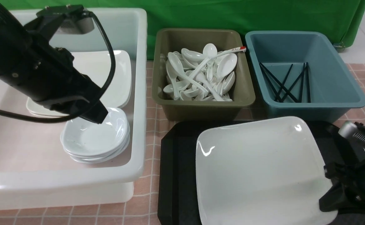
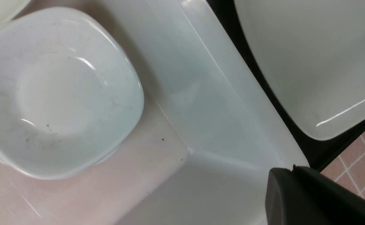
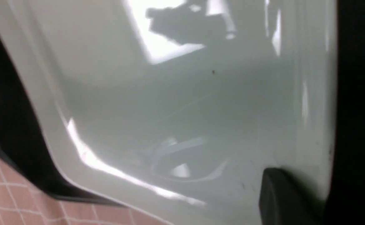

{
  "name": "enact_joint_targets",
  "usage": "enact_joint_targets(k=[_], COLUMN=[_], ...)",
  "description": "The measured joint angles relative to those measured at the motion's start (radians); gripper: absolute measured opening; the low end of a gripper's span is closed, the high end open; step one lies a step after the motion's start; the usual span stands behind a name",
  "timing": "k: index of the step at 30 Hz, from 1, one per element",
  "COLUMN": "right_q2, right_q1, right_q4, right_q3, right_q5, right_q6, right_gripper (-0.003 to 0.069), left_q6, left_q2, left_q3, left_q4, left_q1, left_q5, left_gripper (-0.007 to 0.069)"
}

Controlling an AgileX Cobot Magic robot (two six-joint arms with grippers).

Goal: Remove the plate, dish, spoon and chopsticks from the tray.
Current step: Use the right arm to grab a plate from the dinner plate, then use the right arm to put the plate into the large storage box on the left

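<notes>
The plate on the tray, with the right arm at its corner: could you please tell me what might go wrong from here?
1. The right gripper meets the glossy plate only at one near corner, so such a wide plate may tilt or slip when lifted.
2. The left gripper hangs low over the dish in the white tub, so bringing the plate there risks a collision.

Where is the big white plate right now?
The plate sits lower right of centre in the front view, on the black tray, directly in front of the olive spoon bin and the blue chopstick bin, on the robot's right side.
</notes>
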Motion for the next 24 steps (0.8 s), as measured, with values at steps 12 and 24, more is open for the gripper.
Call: enact_joint_targets(k=[12,24], right_q2=[-0.371,-0.292], right_q1=[0.0,0.07], right_q4=[-0.083,0.229], right_q3=[-0.049,-0.45], right_q5=[0.138,0.144], right_q6=[0.068,0.047], right_gripper=[0.0068,0.0068], left_q6=[-0.007,0.032], left_q2=[-0.012,-0.198], left_q3=[0.0,-0.013], left_q4=[-0.022,-0.239], left_q1=[0.058,0.631], left_q5=[-0.065,-0.052], left_gripper=[-0.0003,-0.0003])
